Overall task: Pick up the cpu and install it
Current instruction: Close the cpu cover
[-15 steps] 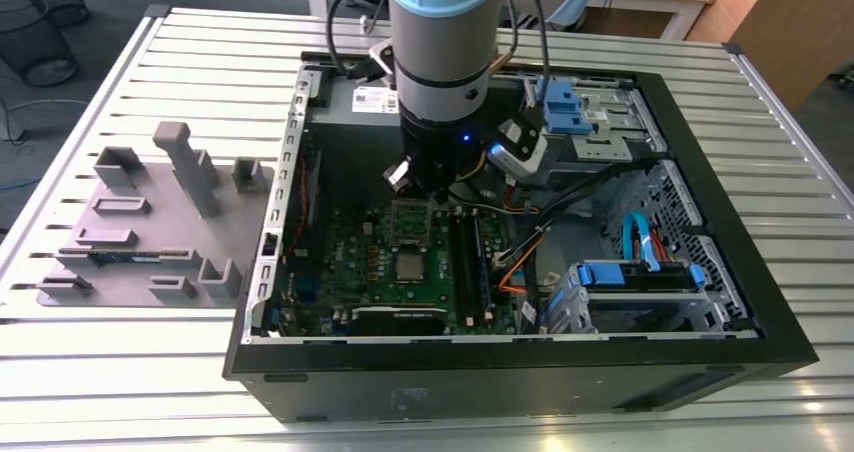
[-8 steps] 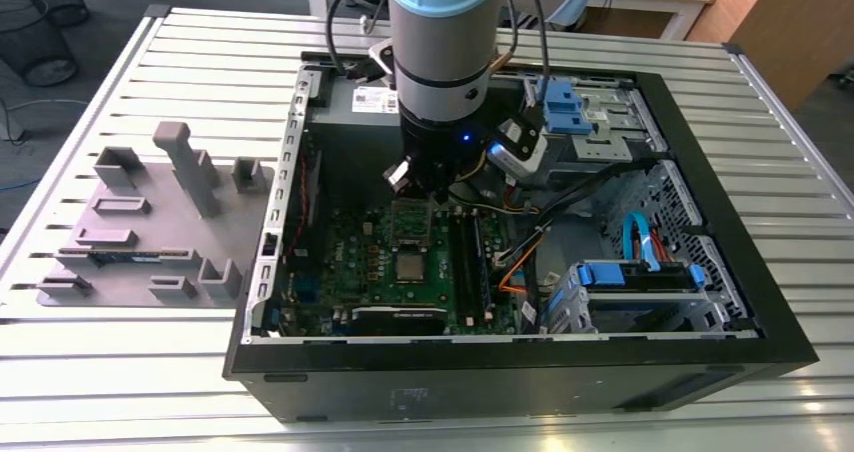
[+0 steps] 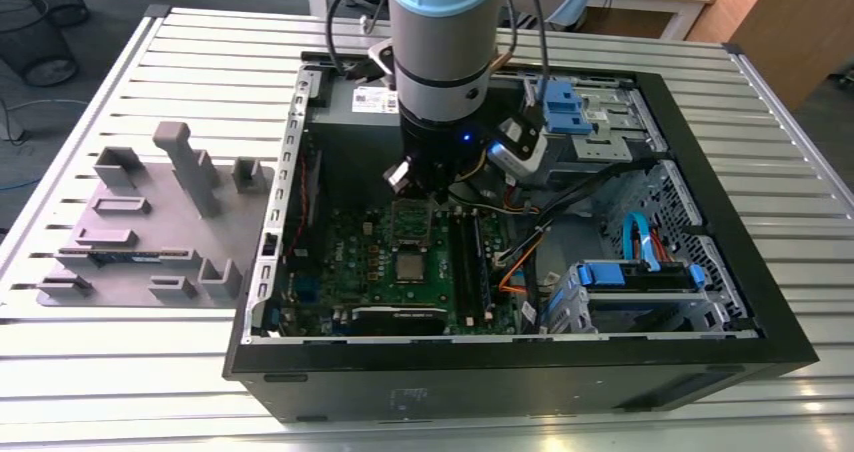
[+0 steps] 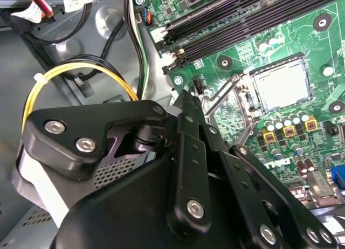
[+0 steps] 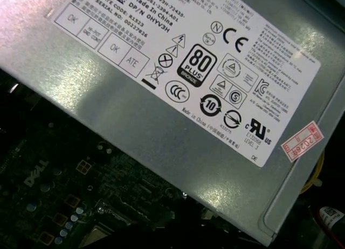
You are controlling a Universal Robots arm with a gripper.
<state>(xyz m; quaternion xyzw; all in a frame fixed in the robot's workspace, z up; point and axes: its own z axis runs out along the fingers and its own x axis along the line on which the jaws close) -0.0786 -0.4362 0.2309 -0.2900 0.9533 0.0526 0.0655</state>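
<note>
Cpu sits flat in the motherboard socket, just below the gripper; gripper shut and empty.

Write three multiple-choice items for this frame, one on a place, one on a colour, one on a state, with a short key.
1. Where is the cpu?
A. in the socket on the motherboard
B. on the grey fixture beside the case
C. on top of the power supply

2. What colour is the looped cable in the second wrist view?
A. blue
B. yellow
C. white

3. How is the socket's hinged frame?
A. closed over the chip
C. removed
B. swung open beside the socket

Key: 1 A, the silvery square sits in the socket in the exterior view; 2 B, the loop is yellow; 3 B, the metal frame and lever stand off to the side of the chip.
</note>
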